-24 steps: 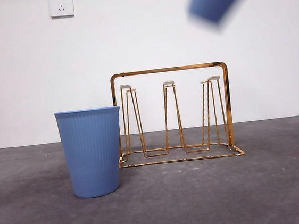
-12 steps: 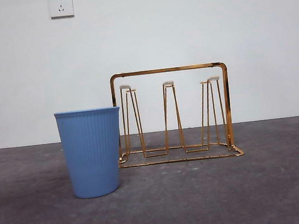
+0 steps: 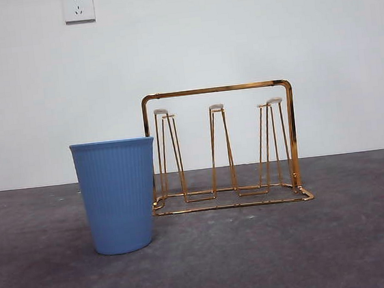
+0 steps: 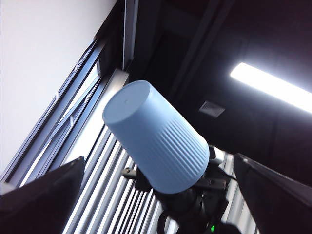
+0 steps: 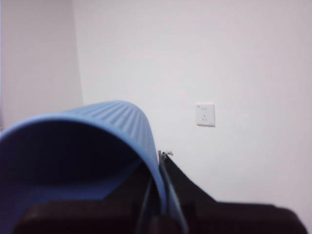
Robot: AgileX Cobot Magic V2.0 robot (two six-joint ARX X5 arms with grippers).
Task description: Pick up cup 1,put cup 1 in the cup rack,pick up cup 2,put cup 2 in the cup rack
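- While the right pincer (image 5: 158, 204) grips its blue cup (image 5: 87, 146) by the rim, that cup has left the front view.
- Left pincer (image 4: 156, 204): wide open, empty.
- Cup rack (image 3: 223, 147) holds nothing yet.

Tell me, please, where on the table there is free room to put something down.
Bare grey table lies right of the blue cup and in front of the cup rack, and also past the rack's right end. A narrower strip lies left of the cup. It is crowded where the cup overlaps the rack's left end.
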